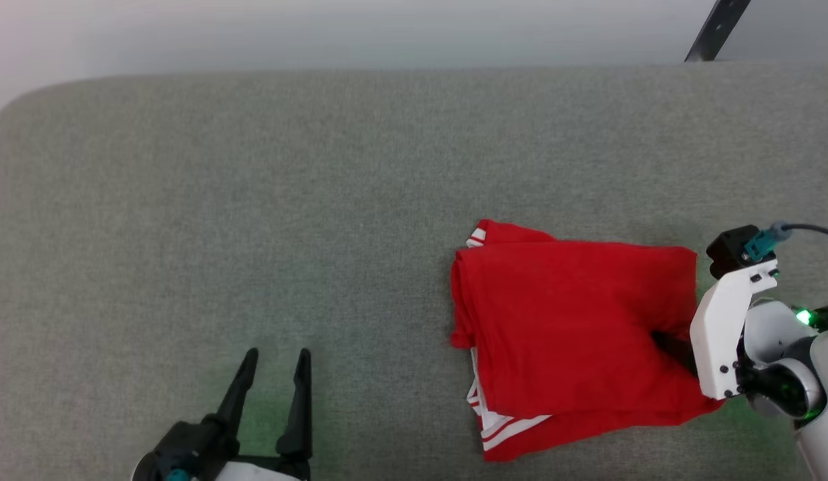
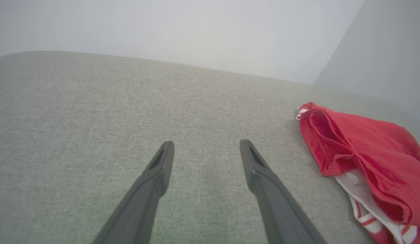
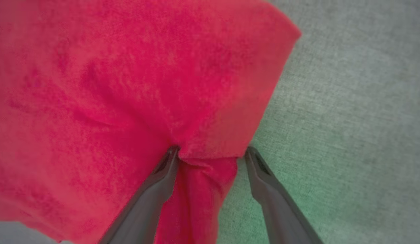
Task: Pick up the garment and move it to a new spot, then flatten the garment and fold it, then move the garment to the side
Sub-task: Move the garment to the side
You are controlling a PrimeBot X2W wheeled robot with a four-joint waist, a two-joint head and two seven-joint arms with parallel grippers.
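Straddling the garment [image 1: 574, 321] at its three-o'clock edge, jaws wide, right gripper [image 3: 211, 150] may pinch only the top layer and spoil the fold; left gripper [image 1: 277, 354] gapes empty at seven.

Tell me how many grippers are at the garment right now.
1. The right gripper, open, has its fingers either side of a fold at the right edge of the garment. The left gripper is open over the bare grey surface, apart from it.
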